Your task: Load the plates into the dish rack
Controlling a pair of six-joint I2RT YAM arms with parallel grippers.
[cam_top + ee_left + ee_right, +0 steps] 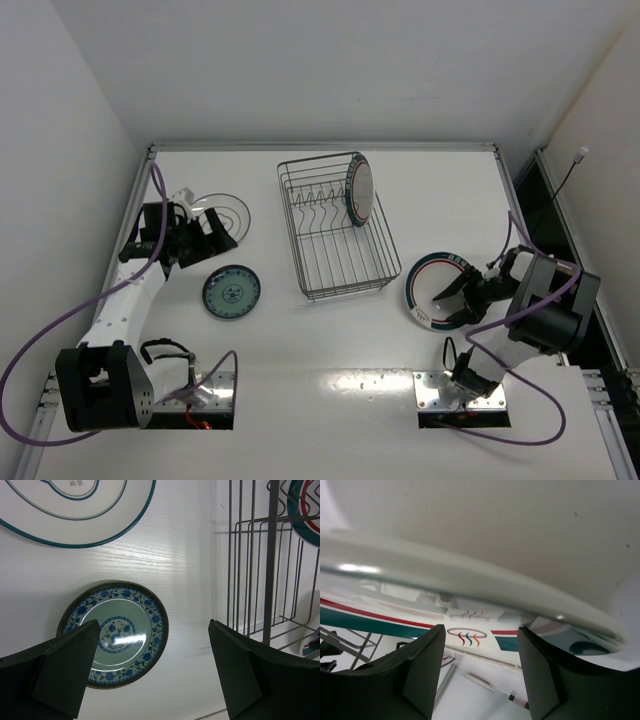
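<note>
Right wrist view puts the rim of the white plate (470,587) straight ahead of the right hand (480,630), running crosswise just beyond the fingertips, with its red and green rings and a small printed mark showing in the gap. The hand stands moderately wide; nothing sits between its pads, so I judge the plate not yet gripped.

From above, this plate lies flat on the bench (330,350), touching or nearly touching the right hand at the plate's near-right edge. The dish rack (340,270) is off to that hand's left, near but apart, its long axis running away from the arms with a slight slant. One plate (359,190) already stands in its far end.

The left hand (212,232) is wide and holds nothing. A green-rimmed plate (225,212) lies just beside it and a teal plate (231,292) below its fingers.

The right arm is clearly the nearer to the white plate. The next move likely calls for pinching that rim, then swinging left toward the tines.
</note>
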